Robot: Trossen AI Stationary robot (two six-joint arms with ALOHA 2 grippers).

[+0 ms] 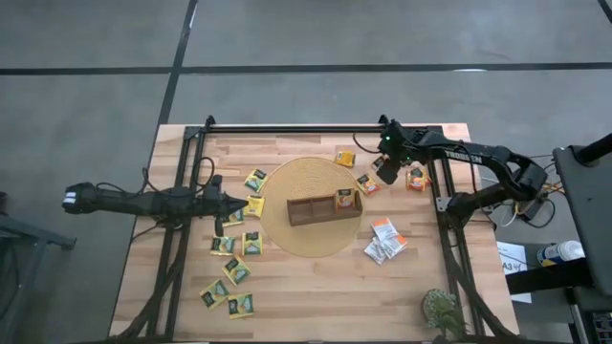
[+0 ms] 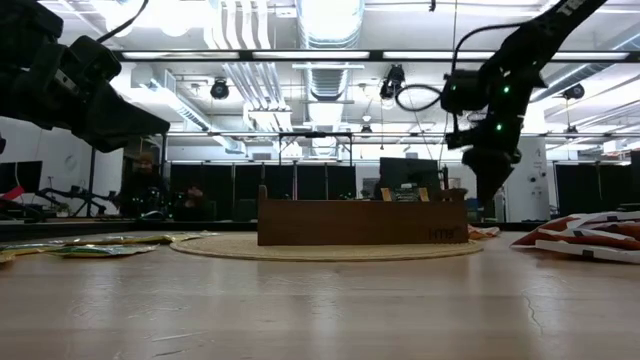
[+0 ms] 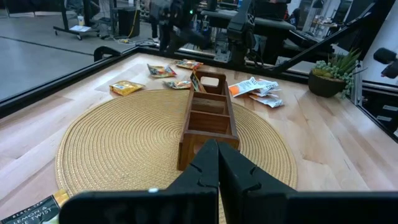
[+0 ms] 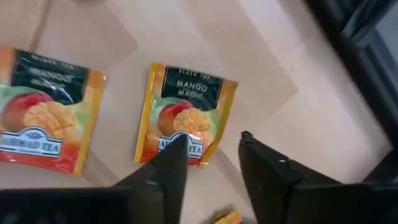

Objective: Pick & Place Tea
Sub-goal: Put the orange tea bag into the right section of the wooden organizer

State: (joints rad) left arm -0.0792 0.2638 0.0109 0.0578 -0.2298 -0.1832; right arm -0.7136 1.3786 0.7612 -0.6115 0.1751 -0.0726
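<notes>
Small flat tea packets lie scattered over a wooden surface (image 1: pixel 316 287). A yellow-green group (image 1: pixel 237 270) lies on the left side; orange ones (image 1: pixel 367 183) lie near the far right; white-and-orange ones (image 1: pixel 386 239) sit in a small heap on the right. One orange packet (image 1: pixel 344 198) stands in the right-end compartment of a brown three-compartment wooden tray (image 1: pixel 311 212). The other two compartments look empty. The tray rests on a round woven mat (image 1: pixel 287 182) at the middle of the surface.

The right pincer (image 1: pixel 387 172) hangs above the orange packets by the mat's far right edge. Its fingers are spread, holding nothing, over a mango packet (image 4: pixel 184 112) with another (image 4: pixel 43 112) just beside it.

The left pincer (image 1: pixel 239 203) waits at the mat's left edge, fingers pressed together, empty, pointing toward the tray.

A small potted plant (image 1: pixel 442 311) stands at the near right corner.
</notes>
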